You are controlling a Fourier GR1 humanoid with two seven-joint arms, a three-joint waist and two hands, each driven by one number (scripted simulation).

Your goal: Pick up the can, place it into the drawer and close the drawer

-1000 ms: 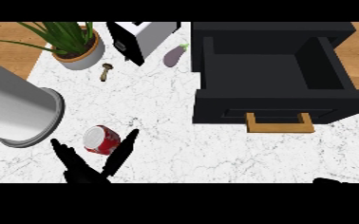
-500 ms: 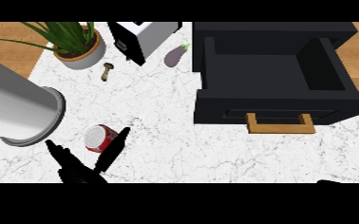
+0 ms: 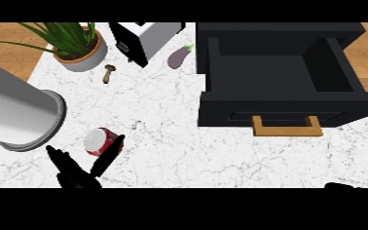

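A red can [image 3: 98, 140] with a pale top stands on the white marble counter [image 3: 165, 141] at the lower left. My left hand [image 3: 75, 176] comes in from the lower edge just below it, open. Its straight fingers [image 3: 60, 158] point up past the can's left side and its thumb [image 3: 108, 155] lies against the can's right side. The black drawer [image 3: 277, 73] at the right stands pulled open with nothing inside, its wooden handle [image 3: 286, 126] facing me. Only a sliver of my right hand [image 3: 343, 185] shows at the lower right edge.
A big grey metal pot [image 3: 25, 114] lies close to the left of the can. At the back stand a potted plant [image 3: 75, 48] and a white and black appliance [image 3: 147, 39], with a mushroom [image 3: 109, 72] and an eggplant [image 3: 179, 56] near them.
My left hand has shifted a little to the left and its thumb has come against the can's right side. The can and the drawer have stayed where they were.
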